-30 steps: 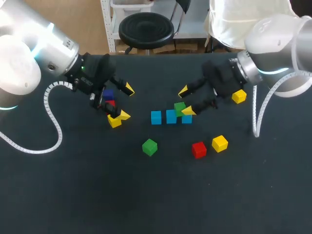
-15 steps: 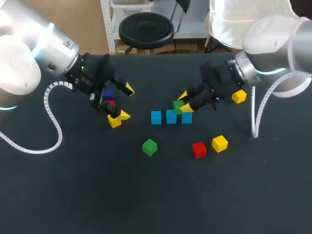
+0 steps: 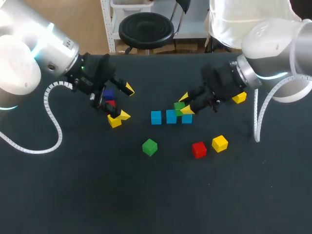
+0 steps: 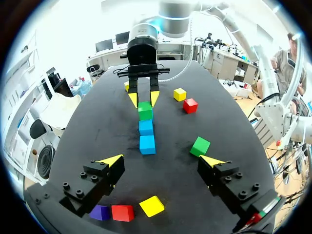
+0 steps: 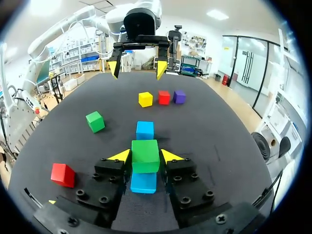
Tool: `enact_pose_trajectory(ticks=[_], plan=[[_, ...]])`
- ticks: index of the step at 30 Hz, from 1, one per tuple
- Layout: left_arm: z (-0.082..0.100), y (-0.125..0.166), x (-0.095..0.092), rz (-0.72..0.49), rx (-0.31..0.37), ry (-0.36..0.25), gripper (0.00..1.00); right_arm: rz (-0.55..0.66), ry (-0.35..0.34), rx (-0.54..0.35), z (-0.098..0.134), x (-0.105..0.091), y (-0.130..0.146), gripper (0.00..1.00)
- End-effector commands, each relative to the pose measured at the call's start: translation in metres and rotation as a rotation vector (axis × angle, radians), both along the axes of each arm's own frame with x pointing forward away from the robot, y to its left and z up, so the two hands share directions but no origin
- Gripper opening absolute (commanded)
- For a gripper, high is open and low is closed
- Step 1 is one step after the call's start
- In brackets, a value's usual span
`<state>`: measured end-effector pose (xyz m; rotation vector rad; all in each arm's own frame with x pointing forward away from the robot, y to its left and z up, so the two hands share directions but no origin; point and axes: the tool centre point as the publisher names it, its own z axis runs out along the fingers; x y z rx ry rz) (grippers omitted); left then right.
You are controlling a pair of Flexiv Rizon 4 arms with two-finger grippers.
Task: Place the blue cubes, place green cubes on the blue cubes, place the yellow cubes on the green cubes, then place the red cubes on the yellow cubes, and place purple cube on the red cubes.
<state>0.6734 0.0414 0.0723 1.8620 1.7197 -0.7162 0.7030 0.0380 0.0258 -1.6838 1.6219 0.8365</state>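
Three blue cubes point(image 3: 156, 117) lie in a row at mid-table. A green cube point(image 3: 179, 108) is over the middle and right blue ones, and my right gripper point(image 3: 185, 104) is shut on it. In the right wrist view the green cube point(image 5: 145, 156) fills the gap between the fingers, with a blue cube point(image 5: 144, 182) under it. A second green cube point(image 3: 149, 146), a red cube point(image 3: 198, 149) and a yellow cube point(image 3: 220, 143) lie nearer the front. My left gripper point(image 3: 126, 102) stands open at the left, beside a purple cube point(image 3: 108, 94), a red cube point(image 3: 110, 103) and a yellow cube point(image 3: 114, 122).
Another yellow cube point(image 3: 239, 97) lies behind my right wrist. The left wrist view shows the purple point(image 4: 99, 212), red point(image 4: 122, 212) and yellow point(image 4: 152, 205) cubes just under its own open fingers.
My right gripper's fingers have closed in on the green cube over the blue row. The left arm has stayed still.
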Motion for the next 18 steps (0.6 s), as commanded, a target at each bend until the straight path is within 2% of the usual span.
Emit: enact_pose_trajectory(ticks=[1, 18], plan=[[-0.0008, 0.001, 0.0002, -0.003, -0.004, -0.002, 1.0, -0.018, -0.005, -0.002, 0.0018, -0.0068, -0.0027, 0.0], [-0.0008, 0.001, 0.0002, -0.003, -0.004, -0.002, 1.0, -0.012, 0.01, 0.0, -0.0031, -0.0026, -0.0003, 0.0]])
